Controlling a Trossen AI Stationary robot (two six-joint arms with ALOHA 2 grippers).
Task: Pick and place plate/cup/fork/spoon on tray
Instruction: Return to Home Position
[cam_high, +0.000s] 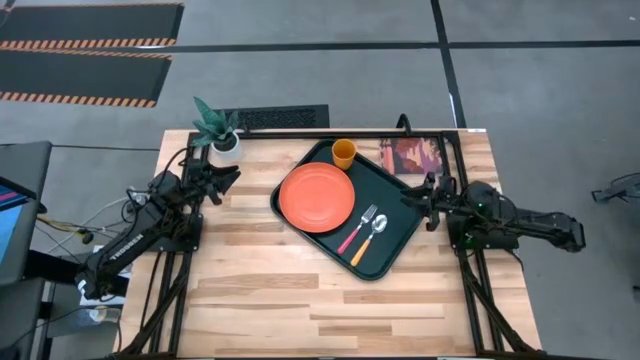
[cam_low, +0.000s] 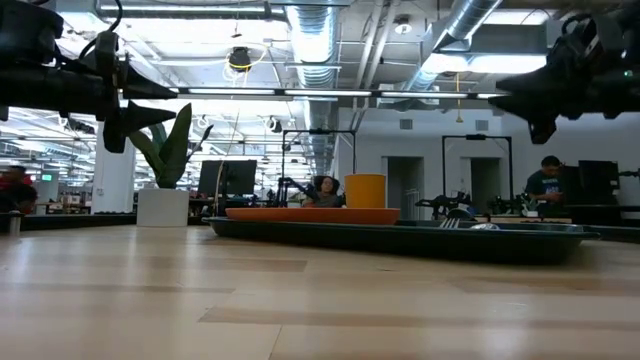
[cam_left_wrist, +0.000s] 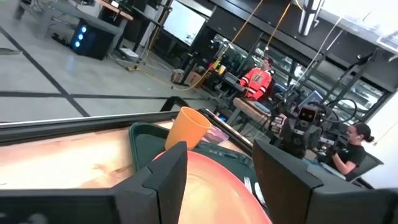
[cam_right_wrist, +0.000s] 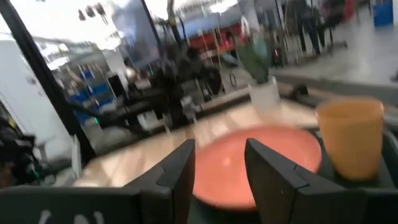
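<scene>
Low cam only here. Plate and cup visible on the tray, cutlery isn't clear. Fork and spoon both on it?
Observer: Yes. From above, the fork and the spoon lie side by side on the tray, on the right arm's side of the plate.
Operator: Which one's outer?
Observer: The spoon. The fork lies between it and the plate.
Operator: Grippers carrying anything?
Observer: No. The wrist views show the left gripper and the right gripper open, nothing held.
</scene>
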